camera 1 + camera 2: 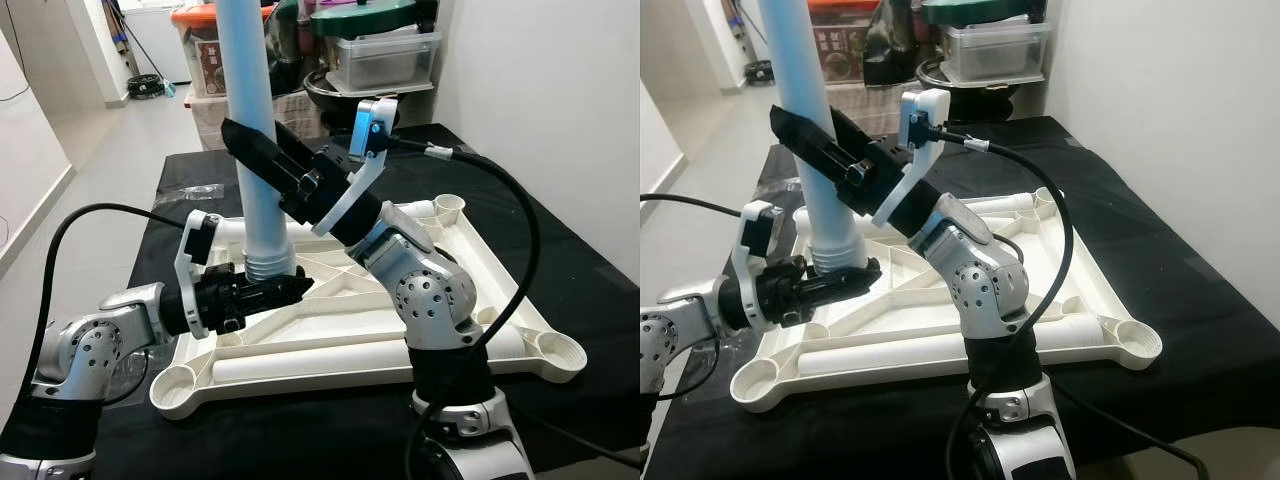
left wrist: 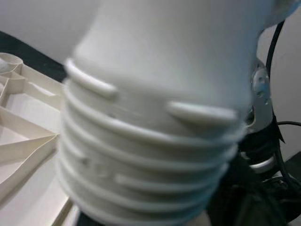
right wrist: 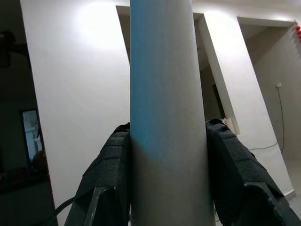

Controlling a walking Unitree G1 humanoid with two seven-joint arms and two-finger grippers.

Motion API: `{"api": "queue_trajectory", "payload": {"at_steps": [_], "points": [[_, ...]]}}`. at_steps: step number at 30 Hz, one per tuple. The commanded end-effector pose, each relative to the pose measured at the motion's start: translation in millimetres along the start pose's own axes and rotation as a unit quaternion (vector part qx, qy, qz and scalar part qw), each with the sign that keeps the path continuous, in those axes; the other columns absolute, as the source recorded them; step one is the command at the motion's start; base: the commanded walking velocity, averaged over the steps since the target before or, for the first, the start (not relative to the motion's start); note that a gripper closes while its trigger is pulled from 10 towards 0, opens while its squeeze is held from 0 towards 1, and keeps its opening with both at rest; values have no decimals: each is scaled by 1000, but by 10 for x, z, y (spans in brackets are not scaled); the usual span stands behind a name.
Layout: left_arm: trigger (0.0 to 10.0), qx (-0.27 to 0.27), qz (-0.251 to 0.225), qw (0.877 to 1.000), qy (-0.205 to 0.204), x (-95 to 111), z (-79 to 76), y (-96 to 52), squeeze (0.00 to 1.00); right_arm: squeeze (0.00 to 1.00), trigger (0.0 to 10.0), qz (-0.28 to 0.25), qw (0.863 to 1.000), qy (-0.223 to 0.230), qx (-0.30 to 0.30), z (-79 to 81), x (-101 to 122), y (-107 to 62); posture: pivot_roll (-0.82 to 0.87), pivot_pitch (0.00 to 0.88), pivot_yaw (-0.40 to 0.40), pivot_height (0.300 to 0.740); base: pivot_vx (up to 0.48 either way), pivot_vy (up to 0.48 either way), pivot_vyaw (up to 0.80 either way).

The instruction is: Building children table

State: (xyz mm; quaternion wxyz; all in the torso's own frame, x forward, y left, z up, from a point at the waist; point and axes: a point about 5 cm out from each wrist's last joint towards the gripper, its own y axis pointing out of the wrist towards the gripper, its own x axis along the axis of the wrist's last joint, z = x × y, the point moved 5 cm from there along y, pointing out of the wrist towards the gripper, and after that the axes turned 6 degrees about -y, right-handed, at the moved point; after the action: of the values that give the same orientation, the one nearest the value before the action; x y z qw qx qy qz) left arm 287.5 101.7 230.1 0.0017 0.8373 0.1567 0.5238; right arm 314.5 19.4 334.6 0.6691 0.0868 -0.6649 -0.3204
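Note:
A cream tabletop [image 1: 340,345] lies upside down on the black-covered table [image 1: 590,260], with round leg sockets at its corners. A light blue table leg [image 1: 252,110] stands upright over the tabletop's far left part, its white threaded end [image 2: 146,141] pointing down. My right gripper [image 1: 248,150] is shut on the leg's shaft at mid height, one black finger [image 3: 235,165] on each side. Low down, my left gripper [image 1: 285,288] is closed around the threaded end, one finger crossing in front of it.
Empty sockets sit at the near left corner [image 1: 173,385], the near right corner [image 1: 560,352] and the far right corner [image 1: 450,206]. Storage boxes [image 1: 385,55] stand behind the table. Black cables [image 1: 520,230] loop over my arms. A wall is on the right, open floor on the left.

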Motion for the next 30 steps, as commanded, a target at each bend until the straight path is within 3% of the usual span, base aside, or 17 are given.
{"api": "queue_trajectory", "payload": {"at_steps": [1, 6, 14, 15, 16, 17, 30], "points": [[0, -3, -39, 997, 63, 269, -64, -4, 0, 0, 0, 37, 999, 38, 7, 48, -245, -11, -27, 0, 22, 740, 0, 0, 0], [0, -8, -40, 995, 91, 344, -136, 44, 0, 0, 0, 52, 998, 38, -5, 6, -314, -43, -25, 0, 19, 740, 0, 0, 0], [0, -10, -41, 994, 101, 369, -157, 58, 0, 0, 0, 53, 998, 40, -6, 5, -321, -49, -25, 0, 18, 740, 0, 0, 0], [1961, -2, -39, 993, 111, 385, -147, 64, 0, 0, 0, 56, 998, 40, -6, 7, -332, -55, -25, 0, 18, 740, 0, 0, 0], [1961, -2, -39, 993, 111, 385, -147, 64, 0, 0, 0, 56, 998, 40, -6, 7, -332, -55, -25, 0, 18, 740, 0, 0, 0], [10000, 11, -32, 991, 128, 397, -126, 74, 0, 0, 0, 63, 997, 40, -5, 7, -359, -68, -23, 0, 16, 740, 0, 0, 0], [10000, 42, -24, 983, 179, 425, -76, 104, 0, 0, 0, 79, 996, 33, -7, -11, -425, -92, -24, 0, 16, 740, 0, 0, 0]]}}
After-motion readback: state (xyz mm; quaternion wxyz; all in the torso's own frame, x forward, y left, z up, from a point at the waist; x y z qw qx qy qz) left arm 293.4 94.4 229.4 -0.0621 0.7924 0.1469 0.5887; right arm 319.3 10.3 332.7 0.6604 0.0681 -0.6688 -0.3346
